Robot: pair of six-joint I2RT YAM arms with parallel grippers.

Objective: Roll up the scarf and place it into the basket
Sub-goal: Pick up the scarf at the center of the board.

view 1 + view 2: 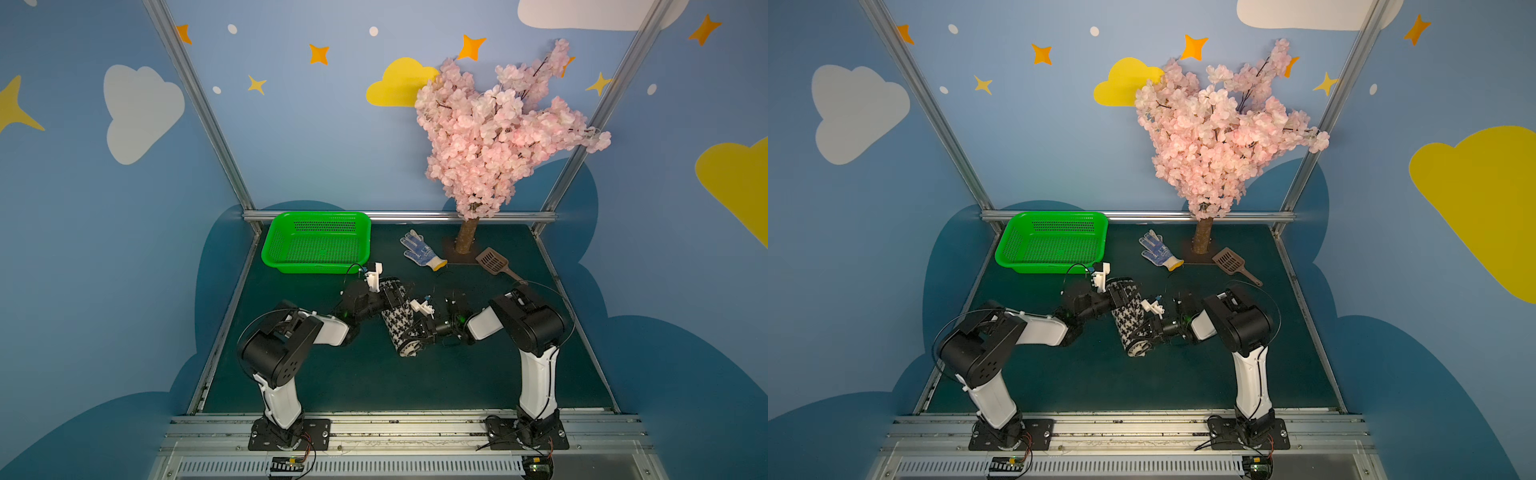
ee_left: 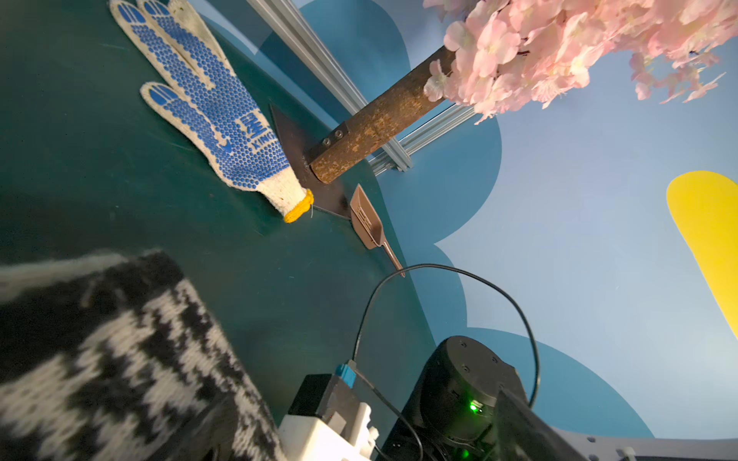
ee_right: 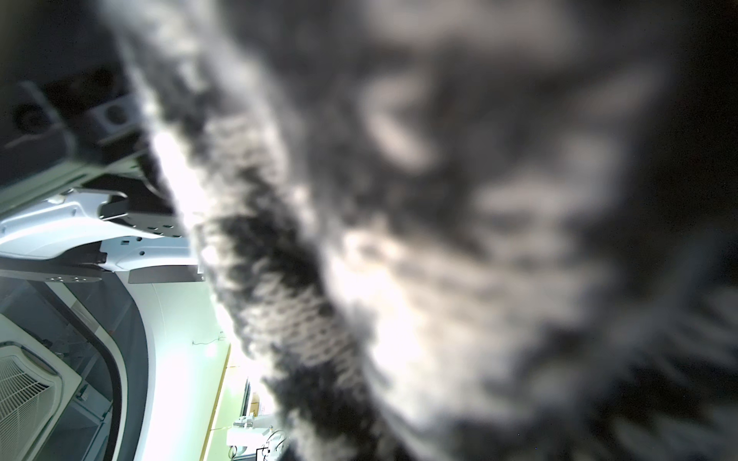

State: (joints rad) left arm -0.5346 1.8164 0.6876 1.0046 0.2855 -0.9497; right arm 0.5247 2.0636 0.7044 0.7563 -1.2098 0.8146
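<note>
Left jaws spread wide over scarf roll, right jaws clench its near end; green bench, cloud-painted walls; right wrist shows mostly blurred knit.

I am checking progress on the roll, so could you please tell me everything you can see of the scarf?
The scarf is a knitted black-and-white houndstooth cloth, already rolled into a thick cylinder with a cream spiral showing at its near end. It points slantwise at the middle of the table, outside the basket beyond it. The left gripper straddles its far end, jaws wide; the right gripper pinches its near end. Whether it rests on the table is unclear.
</note>
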